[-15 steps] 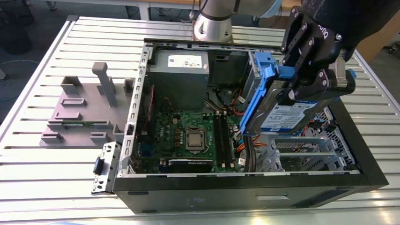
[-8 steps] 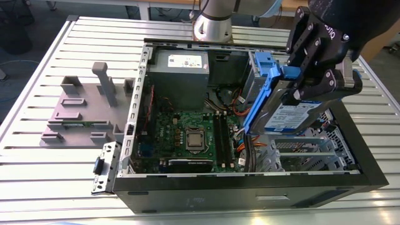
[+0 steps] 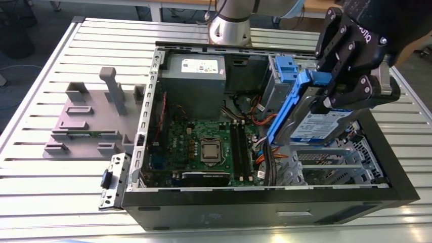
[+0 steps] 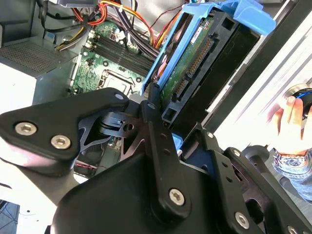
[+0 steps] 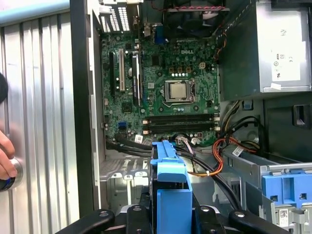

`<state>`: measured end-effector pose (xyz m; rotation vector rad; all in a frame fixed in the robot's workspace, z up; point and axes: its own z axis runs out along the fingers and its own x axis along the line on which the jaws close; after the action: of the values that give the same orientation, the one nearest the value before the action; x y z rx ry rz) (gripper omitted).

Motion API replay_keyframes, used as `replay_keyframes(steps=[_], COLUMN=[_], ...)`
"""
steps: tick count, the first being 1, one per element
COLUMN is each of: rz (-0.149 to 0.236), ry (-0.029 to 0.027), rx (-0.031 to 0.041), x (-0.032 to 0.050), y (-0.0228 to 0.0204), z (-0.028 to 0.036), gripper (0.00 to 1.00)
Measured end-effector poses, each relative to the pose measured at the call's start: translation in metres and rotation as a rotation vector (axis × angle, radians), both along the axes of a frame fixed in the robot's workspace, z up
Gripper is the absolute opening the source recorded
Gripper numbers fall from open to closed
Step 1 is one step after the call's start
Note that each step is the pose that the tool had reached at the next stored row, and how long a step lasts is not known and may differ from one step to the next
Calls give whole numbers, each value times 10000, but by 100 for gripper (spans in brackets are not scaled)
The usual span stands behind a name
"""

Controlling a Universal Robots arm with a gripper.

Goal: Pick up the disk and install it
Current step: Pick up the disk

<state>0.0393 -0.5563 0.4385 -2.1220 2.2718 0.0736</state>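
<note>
My gripper (image 3: 341, 93) is shut on the disk (image 3: 316, 125), a silver-grey drive with a white-and-blue label in a blue carrier bracket (image 3: 287, 109). The disk hangs tilted above the open computer case (image 3: 270, 202), over its side at the exterior view's right. In the second wrist view the disk (image 4: 200, 53) shows its connector edge, clamped between the black fingers (image 4: 152, 114). The bracket's blue edge (image 5: 170, 185) rises between the fingers (image 5: 134, 214) in the first wrist view, with the motherboard (image 5: 165, 92) beyond it.
A blue-tabbed silver drive cage (image 3: 287, 68) sits beside the grey power supply (image 3: 196, 76). Orange and black cables (image 5: 214, 156) run near the cage (image 5: 287, 190). A grey stand with posts (image 3: 94, 111) lies beside the case. A person's hand (image 4: 292, 122) rests on the table.
</note>
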Motion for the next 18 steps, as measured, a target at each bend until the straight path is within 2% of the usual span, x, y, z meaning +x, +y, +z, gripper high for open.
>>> replay_keyframes(steps=[7,18], rz=[0,-1], ry=[22,22], rx=[5,6], x=[58,60], y=[-14,-119], z=[0,0], gripper=[36,36])
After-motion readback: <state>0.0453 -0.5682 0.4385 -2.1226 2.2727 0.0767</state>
